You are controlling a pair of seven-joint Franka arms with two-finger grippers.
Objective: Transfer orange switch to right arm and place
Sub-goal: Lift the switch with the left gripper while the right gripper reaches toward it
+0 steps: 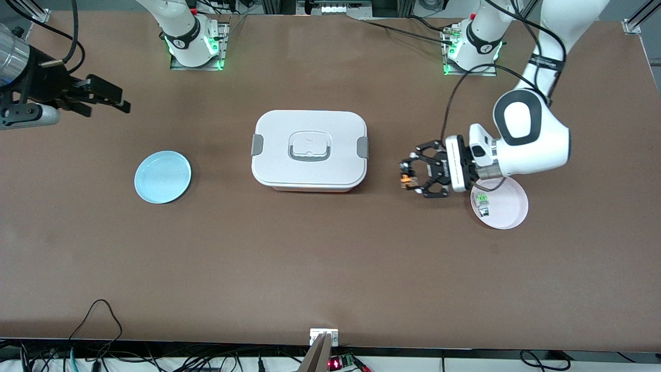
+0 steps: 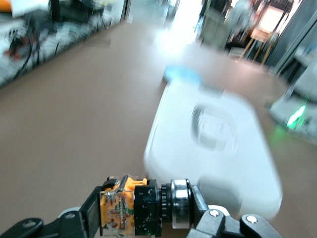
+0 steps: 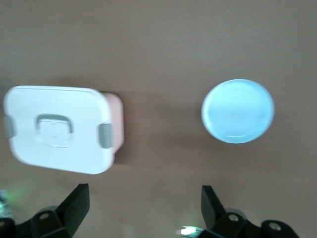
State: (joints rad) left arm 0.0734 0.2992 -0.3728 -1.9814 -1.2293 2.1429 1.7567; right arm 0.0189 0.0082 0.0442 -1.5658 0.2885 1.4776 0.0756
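Note:
The orange switch (image 1: 408, 179) is a tiny black part with an orange block; it also shows in the left wrist view (image 2: 131, 207). My left gripper (image 1: 408, 179) is shut on it and holds it above the table, between the white box and the pink plate (image 1: 511, 206). My right gripper (image 1: 111, 103) is open and empty, up over the table at the right arm's end; its fingers (image 3: 77, 201) show spread wide in the right wrist view. The blue plate (image 1: 162, 176) lies below it and also shows in the right wrist view (image 3: 237, 111).
A white lidded box (image 1: 309, 150) with grey clips sits mid-table. A tiny green-and-silver component (image 1: 482, 202) lies on the pink plate. Cables run along the table's near edge.

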